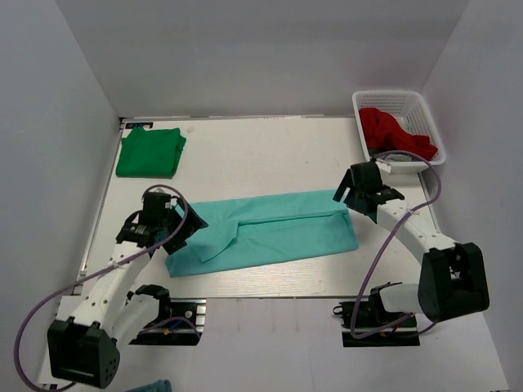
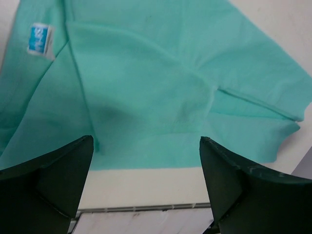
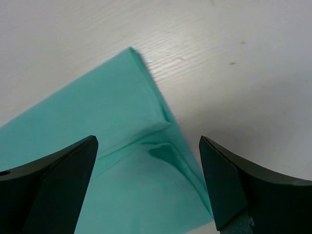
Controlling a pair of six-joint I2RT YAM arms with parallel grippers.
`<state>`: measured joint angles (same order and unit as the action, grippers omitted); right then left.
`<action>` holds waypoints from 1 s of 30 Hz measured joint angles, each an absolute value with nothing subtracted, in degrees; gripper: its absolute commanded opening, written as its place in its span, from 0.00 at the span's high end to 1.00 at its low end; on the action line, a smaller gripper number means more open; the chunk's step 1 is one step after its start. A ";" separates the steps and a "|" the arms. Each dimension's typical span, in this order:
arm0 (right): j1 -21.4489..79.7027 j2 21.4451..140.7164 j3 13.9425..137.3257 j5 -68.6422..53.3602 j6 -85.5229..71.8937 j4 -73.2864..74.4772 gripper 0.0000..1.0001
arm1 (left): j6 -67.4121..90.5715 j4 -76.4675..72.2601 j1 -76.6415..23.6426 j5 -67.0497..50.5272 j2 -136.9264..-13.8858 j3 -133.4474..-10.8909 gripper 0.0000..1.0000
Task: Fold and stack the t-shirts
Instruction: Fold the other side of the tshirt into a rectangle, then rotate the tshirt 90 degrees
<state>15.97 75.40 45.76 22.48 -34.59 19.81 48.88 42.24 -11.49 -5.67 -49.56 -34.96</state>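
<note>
The teal t-shirt (image 1: 270, 233) is lying on the surface (image 1: 261, 155) as a long folded strip. The left end effector (image 2: 146, 146) and right end effector (image 3: 148, 144) are hovering over its ends, both spread apart, gripping nothing. Next, probably, the crosswise fold is calling for pinching one end.

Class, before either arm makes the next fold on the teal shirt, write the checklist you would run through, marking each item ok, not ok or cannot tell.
1. Left jaws open and holding nothing: ok.
2. Right jaws open, over the far right corner of the teal shirt: ok.
3. Jaws low enough to touch the cloth: cannot tell.
4. Teal shirt's layers lying even: not ok. The left end has a slanted flap, and a small tuck shows at the right edge.
5. Green folded shirt apart from the teal one, at the far left: ok.
6. Red shirt inside the basket, out of the way: ok.
</note>
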 measured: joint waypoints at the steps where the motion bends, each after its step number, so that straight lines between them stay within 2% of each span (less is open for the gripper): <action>1: 16.21 74.94 45.82 20.56 -33.91 18.35 0.10 | 48.80 40.47 -11.49 -5.58 -51.46 -35.51 0.00; 5: 17.54 77.10 46.85 13.39 -31.77 13.37 0.10 | 48.23 32.73 -11.49 -6.15 -62.04 -36.40 0.00; 11: 19.62 87.37 47.92 6.00 -31.11 8.71 0.10 | 47.81 26.28 -11.49 -5.78 -80.93 -40.62 0.00; 14: 20.45 90.43 46.85 4.62 -31.35 7.38 0.10 | 47.94 24.80 -11.42 -4.91 -87.81 -46.65 0.00; 18: 21.71 88.84 44.10 3.55 -31.97 3.79 0.10 | 47.18 22.35 -11.42 -4.73 -99.48 -58.37 0.00; 23: 27.88 83.31 38.00 -0.71 -32.47 1.52 0.10 | 43.81 20.53 -11.51 -5.21 -121.16 -87.00 0.00; 28: 43.77 81.25 35.88 -8.54 -32.51 1.76 0.10 | 41.23 18.72 -12.27 -12.21 -149.36 -128.97 0.00; 30: 49.12 82.32 36.47 -11.90 -30.55 1.56 0.10 | 42.09 14.33 -12.95 -18.26 -157.29 -139.22 0.00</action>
